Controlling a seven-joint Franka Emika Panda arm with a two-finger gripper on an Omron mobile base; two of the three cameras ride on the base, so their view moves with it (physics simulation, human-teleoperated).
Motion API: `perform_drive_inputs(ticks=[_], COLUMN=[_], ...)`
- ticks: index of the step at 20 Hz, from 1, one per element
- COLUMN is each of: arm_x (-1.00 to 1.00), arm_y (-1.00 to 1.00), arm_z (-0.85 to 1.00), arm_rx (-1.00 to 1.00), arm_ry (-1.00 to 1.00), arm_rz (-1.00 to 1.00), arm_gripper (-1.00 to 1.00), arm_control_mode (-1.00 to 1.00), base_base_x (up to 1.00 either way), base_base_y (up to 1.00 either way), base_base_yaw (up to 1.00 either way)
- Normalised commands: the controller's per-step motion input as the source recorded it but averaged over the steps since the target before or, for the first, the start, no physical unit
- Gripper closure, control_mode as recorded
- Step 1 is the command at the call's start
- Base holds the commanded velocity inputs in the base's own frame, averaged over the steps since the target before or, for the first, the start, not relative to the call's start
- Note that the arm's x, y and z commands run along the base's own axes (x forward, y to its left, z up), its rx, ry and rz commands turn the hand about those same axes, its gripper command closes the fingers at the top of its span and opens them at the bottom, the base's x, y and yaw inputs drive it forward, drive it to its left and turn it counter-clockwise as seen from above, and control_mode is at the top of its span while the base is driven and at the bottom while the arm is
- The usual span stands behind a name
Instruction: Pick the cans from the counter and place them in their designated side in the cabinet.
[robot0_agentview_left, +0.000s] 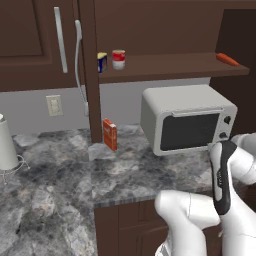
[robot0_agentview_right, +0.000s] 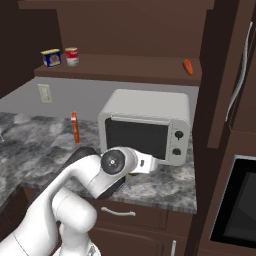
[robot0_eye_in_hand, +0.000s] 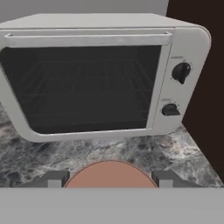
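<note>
We see a white toaster oven (robot0_agentview_left: 187, 119) with a dark glass door, a bar handle along the door's top edge and two dark knobs (robot0_eye_in_hand: 180, 72) stacked on its right side. Through the glass in the hand view we make out a wire rack inside. A flat orange-red box (robot0_agentview_left: 110, 134) stands upright on edge to its left, apart from it. A blue-and-yellow container (robot0_agentview_left: 102, 62) sits at the left end of the shelf, and a carrot (robot0_agentview_left: 227, 60) lies at the far right end. A cream wall outlet (robot0_agentview_left: 54, 105) is on the grey backsplash. At the far left stands a white paper towel roll. We see a dark built-in oven window (robot0_agentview_right: 241, 205) at the lower right.
</note>
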Motion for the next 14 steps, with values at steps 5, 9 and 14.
perform_drive_inputs(ticks=[5, 9, 14], arm_x=[-0.50, -0.46, -0.44], arm_y=[0.09, 0.12, 0.14], arm_z=[0.28, 0.30, 0.30], arm_rx=[0.00, 0.00, 0.00], arm_ry=[0.00, 0.00, 0.00], arm_rz=[0.00, 0.00, 0.00], arm_gripper=[1.00, 1.00, 1.00], arm_control_mode=[-1.00, -1.00, -1.00], base_base_x=[0.00, 0.00, 0.00], base_base_y=[0.00, 0.00, 0.00], base_base_yaw=[0.00, 0.00, 0.00])
